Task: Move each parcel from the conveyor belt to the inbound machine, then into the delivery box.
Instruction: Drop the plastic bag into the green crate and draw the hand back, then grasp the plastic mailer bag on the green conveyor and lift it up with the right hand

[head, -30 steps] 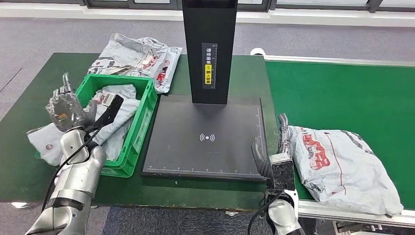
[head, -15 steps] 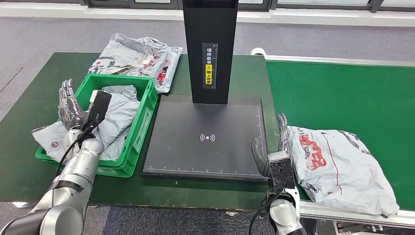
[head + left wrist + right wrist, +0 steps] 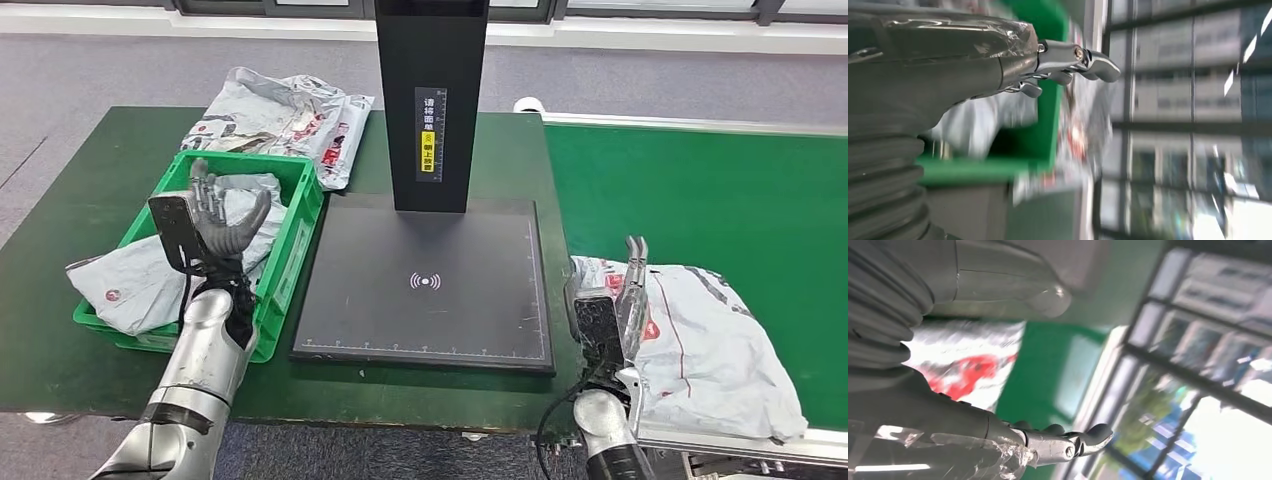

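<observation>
Grey parcel (image 3: 700, 340) (on belt) | right hand (image 3: 622, 300) now over it, fingers apart | left hand (image 3: 222, 222) raised, empty

The delivery box (image 3: 296, 235) is bright green. The parcel (image 3: 715, 340) on the conveyor belt (image 3: 700, 190) is grey-white with red print and dark streaks; the belt is green. The inbound machine (image 3: 425, 285) is matte black, with a white signal mark on its plate and a yellow-and-white label on its column. The surface (image 3: 80, 200) is dark green. Each robot hand is silver-grey.
</observation>
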You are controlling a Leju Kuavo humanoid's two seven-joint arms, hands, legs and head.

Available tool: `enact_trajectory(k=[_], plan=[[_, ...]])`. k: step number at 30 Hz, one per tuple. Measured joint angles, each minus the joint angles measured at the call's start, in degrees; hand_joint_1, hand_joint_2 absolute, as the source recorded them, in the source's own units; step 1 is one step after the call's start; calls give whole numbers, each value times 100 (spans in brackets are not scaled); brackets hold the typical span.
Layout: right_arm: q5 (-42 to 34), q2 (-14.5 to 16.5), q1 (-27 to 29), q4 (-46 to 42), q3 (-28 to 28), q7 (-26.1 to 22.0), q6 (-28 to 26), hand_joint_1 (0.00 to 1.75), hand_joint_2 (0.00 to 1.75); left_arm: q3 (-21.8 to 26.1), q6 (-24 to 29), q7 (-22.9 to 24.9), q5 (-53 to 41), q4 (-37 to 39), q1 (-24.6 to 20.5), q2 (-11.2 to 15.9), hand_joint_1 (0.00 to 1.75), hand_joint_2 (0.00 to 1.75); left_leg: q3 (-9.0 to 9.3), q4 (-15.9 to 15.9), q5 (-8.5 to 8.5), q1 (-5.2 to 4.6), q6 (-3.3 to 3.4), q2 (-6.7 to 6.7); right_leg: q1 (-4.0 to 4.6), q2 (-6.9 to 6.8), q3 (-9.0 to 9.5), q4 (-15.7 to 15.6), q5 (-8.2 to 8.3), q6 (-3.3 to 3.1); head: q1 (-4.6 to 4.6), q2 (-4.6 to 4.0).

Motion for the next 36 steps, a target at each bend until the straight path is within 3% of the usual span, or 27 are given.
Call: enact_trajectory(k=[3, 6, 10, 12, 20, 25, 27, 29, 35, 36], plan=[[1252, -64, -154, 430, -426, 576, -243, 0, 175, -492, -1150, 129, 253, -212, 224, -27, 0, 175, 0, 0, 0, -7, 2, -7, 0, -6, 2, 0, -3, 3, 1, 0], [2296, -131, -294, 929, -1058, 1127, -292, 0, 175, -948, -1777, 146, 230, -370, 488, -43, 0, 175, 0, 0, -1, -7, 4, -11, -2, -8, 5, 0, -5, 6, 2, 0], [3172, -275, -313, 1535, -1765, 1859, -304, 0, 175, -1308, -1892, 147, -20, -540, 813, -90, 0, 175, -2, 0, -8, -8, 13, -10, -9, -7, 3, 0, -7, 10, 2, 0], [3349, -333, -311, 1745, -1979, 1989, -306, 0, 175, -1401, -1892, 151, -84, -584, 902, -109, 0, 175, -3, 0, -9, -8, 14, -9, -9, -7, 2, 0, -8, 12, 2, 0], [3604, -406, -343, 2171, -2345, 2248, -307, 0, 175, -1550, -1895, 172, -158, -668, 1009, -151, 0, 175, -2, -1, -8, -7, 13, -6, -5, -6, 1, 1, -10, 13, 1, 0], [4641, -562, -371, 2528, -2435, 3488, -8, 2, 175, -1558, -1920, 192, -365, -711, 1092, -219, 0, 175, -2, -1, -8, -7, 14, -6, -12, -6, 1, 0, -10, 14, 1, 0], [5183, -655, -404, 2735, -2474, 4130, 440, 89, 175, -1558, -1938, 218, -450, -755, 1135, -256, 0, 175, -2, 0, -10, -8, 17, -6, -14, -6, 2, 0, -10, 14, 1, 0], [5469, -711, -433, 2868, -2501, 4473, 801, 175, 175, -1559, -1956, 242, -494, -787, 1155, -279, 0, 175, -2, 0, -13, -8, 20, -6, -14, -6, 4, 0, -10, 15, 1, 0], [5573, -735, -470, 2958, -2517, 4596, 1079, 175, 175, -1558, -1964, 254, -513, -807, 1168, -291, 0, 175, 0, 0, -14, -8, 22, -5, -14, -5, 6, -2, -10, 15, 0, 0], [5585, -756, -533, 3047, -2570, 4586, 1317, 175, 175, -1558, -1975, 264, -540, -821, 1175, -298, 0, 175, 7, 0, -16, -7, 23, 1, -10, 0, 12, -6, -10, 16, 0, 0]])
